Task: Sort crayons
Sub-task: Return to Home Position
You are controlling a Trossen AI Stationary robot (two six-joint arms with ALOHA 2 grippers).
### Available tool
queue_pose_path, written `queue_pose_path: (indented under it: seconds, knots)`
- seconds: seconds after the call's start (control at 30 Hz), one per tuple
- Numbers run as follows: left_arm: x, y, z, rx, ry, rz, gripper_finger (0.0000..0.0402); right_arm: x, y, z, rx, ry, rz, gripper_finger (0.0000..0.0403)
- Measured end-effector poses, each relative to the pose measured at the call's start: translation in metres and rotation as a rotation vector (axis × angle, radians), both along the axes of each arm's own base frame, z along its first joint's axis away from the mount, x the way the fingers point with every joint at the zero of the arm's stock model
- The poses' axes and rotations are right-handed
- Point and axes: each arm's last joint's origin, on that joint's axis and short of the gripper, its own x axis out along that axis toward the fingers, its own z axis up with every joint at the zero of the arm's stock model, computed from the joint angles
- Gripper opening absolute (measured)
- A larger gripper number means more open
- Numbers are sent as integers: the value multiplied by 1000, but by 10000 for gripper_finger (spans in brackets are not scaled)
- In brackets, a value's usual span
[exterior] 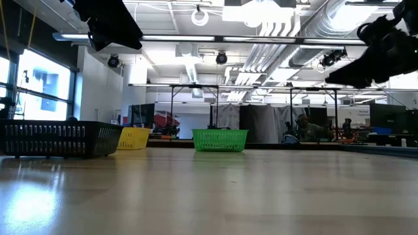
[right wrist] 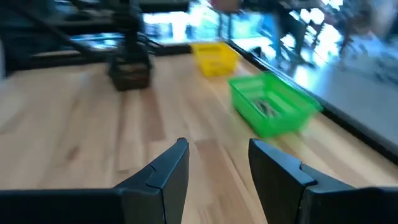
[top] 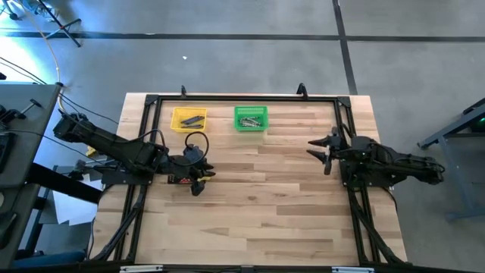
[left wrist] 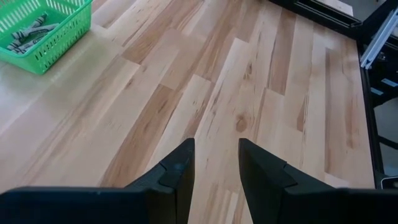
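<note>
Left gripper (left wrist: 216,148) hung over the left part of the table (left wrist: 261,81); fingers parted by a moderate gap, nothing held, bare wood showing between them. Right gripper (right wrist: 217,149) sat at the table's right side, pointed inward, well apart from the bins; jaws open about as wide, also empty. Crayons (top: 250,119) I could see: a grey bunch in the green bin (top: 251,128); a few dark ones in the yellow bin (top: 179,115); the two bins stood near each other along the far edge. Black bin (exterior: 59,138) was mostly hidden under the left arm from above; low view gave only its mesh wall, contents unreadable; right wrist view had it as a dark shape with a reddish patch, couldn't tell if that was crayons. Low view cut both arms off at the top edge; fingertips in frame there. Left wrist view cropped the green bin at a corner; couldn't count the crayons in any view.
</note>
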Motion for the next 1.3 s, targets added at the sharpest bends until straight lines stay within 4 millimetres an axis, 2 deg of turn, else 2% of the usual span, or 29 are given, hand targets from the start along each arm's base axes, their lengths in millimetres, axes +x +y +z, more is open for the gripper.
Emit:
queue_pose_path:
  seconds: [0.13,0.3,0.47,0.67,0.9,1.0,1.3]
  knots:
    - [0,0,0,6,0,-2,111,2,2,8,-76,-62,92,161]
    - [0,0,0,9,0,-1,111,2,2,11,-141,-81,115,161]
    - [0,0,0,9,-1,-1,111,11,5,-5,-149,-235,218,161]
    - [0,0,0,0,-2,1,111,10,6,10,-187,-387,250,161]
    - [0,0,0,1,-5,2,111,11,6,1,-176,-295,252,161]
    - [0,0,0,8,-4,-2,111,12,6,-5,-106,-239,255,161]
    - [0,0,0,26,-1,-16,111,12,6,-6,-62,-233,256,161]
